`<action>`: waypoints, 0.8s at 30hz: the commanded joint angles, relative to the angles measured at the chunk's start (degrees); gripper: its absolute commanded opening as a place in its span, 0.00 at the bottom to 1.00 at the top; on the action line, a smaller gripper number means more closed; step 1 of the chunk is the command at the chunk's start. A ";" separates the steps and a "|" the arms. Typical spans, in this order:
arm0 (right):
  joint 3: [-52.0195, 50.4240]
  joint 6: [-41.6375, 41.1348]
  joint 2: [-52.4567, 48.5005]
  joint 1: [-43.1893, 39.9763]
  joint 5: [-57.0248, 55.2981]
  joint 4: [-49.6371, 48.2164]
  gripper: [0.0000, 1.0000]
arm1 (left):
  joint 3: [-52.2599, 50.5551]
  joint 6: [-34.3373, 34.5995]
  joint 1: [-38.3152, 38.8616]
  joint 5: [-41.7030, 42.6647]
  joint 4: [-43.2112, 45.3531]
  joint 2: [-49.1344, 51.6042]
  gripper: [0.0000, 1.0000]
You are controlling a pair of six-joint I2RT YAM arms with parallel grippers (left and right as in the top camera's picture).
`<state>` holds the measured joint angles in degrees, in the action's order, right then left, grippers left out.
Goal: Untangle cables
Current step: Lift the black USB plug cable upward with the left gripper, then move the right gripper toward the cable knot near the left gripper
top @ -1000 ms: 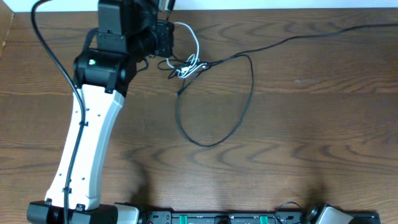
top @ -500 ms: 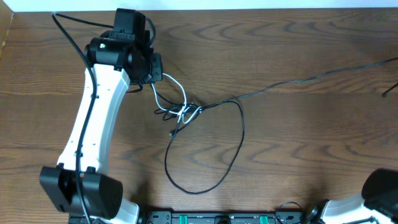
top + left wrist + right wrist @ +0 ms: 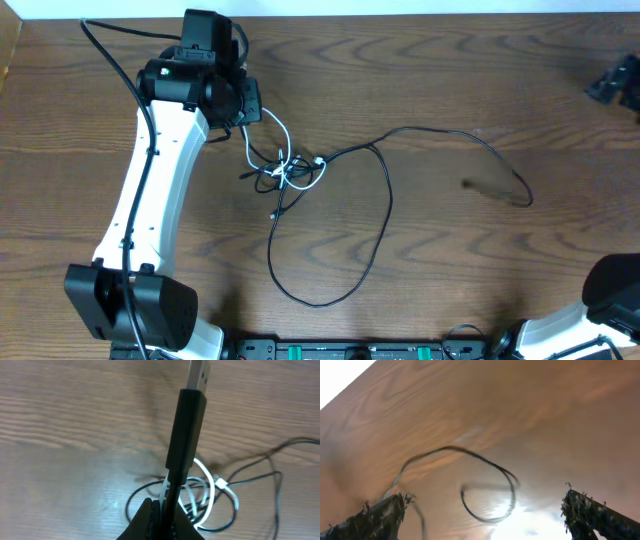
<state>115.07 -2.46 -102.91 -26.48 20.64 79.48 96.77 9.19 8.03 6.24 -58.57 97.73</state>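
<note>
The white cable point(image 3: 272, 130) runs from my left gripper point(image 3: 250, 100) down to a knot point(image 3: 290, 172) with the black cable point(image 3: 385, 215). In the left wrist view my left gripper point(image 3: 165, 519) is shut on a black plug point(image 3: 185, 430) with a silver tip, and a white strand sits in the jaws beside it. The black cable makes a big loop toward the table's front, and its other end point(image 3: 522, 198) lies loose at the right. My right gripper point(image 3: 612, 80) hangs open at the far right, high above that cable point(image 3: 490, 485), with nothing between its fingers.
The wooden table point(image 3: 480, 290) fills the view. The left arm's white link point(image 3: 150, 220) slants across the left side, with its own thick black wire point(image 3: 115, 50) arching at the back. The arm bases and a rail point(image 3: 350, 350) line the front edge.
My right gripper has opened and let go of the black cable, whose right end has dropped onto the table. The left gripper has come down and drawn the knot toward the table's front.
</note>
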 commanded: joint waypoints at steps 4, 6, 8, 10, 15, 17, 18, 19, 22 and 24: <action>-0.39 6.40 -0.72 11.26 8.44 -0.72 0.98 | 0.20 -2.10 -0.26 6.93 3.23 -1.70 0.08; -0.48 6.40 -2.08 14.80 8.44 -1.20 0.97 | 0.35 -2.08 -0.24 8.79 5.40 -2.84 0.08; -0.48 6.01 -3.85 18.32 8.46 -2.12 0.96 | 0.39 -2.08 -0.24 11.37 7.91 -4.37 0.08; -0.48 5.29 -5.70 21.11 8.46 -3.45 0.95 | 0.39 -2.05 -0.26 13.88 10.51 -6.14 0.08; -0.48 2.47 -10.71 27.17 8.70 -7.39 0.92 | 0.39 -0.44 -0.24 18.80 16.31 -10.99 0.08; -0.48 1.84 -12.85 29.35 10.08 -9.53 0.90 | 0.39 1.60 -0.24 19.54 17.75 -12.68 0.08; -0.48 1.81 -13.64 30.08 10.78 -10.29 0.89 | 0.39 2.29 -0.24 19.91 18.23 -13.38 0.07; -0.48 1.70 -14.49 30.84 11.58 -11.26 0.89 | 0.39 2.58 -0.24 20.35 18.53 -14.03 0.08; -0.48 1.44 -16.76 32.89 13.84 -14.49 0.86 | 0.39 3.76 -0.24 20.59 18.88 -15.80 0.08; -0.48 1.44 -18.12 34.36 14.25 -16.74 0.84 | 0.39 4.68 -0.24 20.57 18.86 -16.98 0.08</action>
<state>114.78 -0.23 -119.70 6.24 31.79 64.14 96.77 11.53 8.01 25.10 -40.03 82.26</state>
